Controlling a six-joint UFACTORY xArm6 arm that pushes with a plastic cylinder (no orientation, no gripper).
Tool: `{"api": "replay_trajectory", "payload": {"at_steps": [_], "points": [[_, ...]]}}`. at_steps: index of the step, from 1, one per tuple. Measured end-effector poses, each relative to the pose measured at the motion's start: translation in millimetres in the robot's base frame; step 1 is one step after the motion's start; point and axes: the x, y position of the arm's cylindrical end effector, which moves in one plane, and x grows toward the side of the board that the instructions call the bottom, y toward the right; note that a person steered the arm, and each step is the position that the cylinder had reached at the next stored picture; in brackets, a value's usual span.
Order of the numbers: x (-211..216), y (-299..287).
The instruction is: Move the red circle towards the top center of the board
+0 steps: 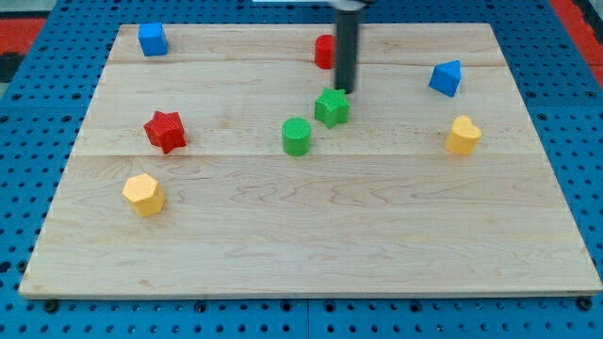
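Just behind green star: my tip point(345, 90)

A pale wooden tabletop point(311, 235) rests on a blue perforated pegboard point(28, 188); red patches point(21, 38) show at ten and two o'clock.

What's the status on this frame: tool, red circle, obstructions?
Tool: my tip just above green star. Red circle near top center, partly behind rod. Nothing blocking it.
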Motion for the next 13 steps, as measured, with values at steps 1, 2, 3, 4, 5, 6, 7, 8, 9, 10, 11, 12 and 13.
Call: {"api": "replay_trajectory", "payload": {"at_steps": [1, 2, 3, 4, 5, 6, 7, 8, 9, 10, 11, 12, 13], "points": [[-44, 8], [-64, -51], [-32, -48], [-35, -85], [-59, -96], [-60, -81], [-60, -81], [-59, -84], [-54, -82], [-53, -109], [-51, -128], [-16, -97], [-5, -84]]}}
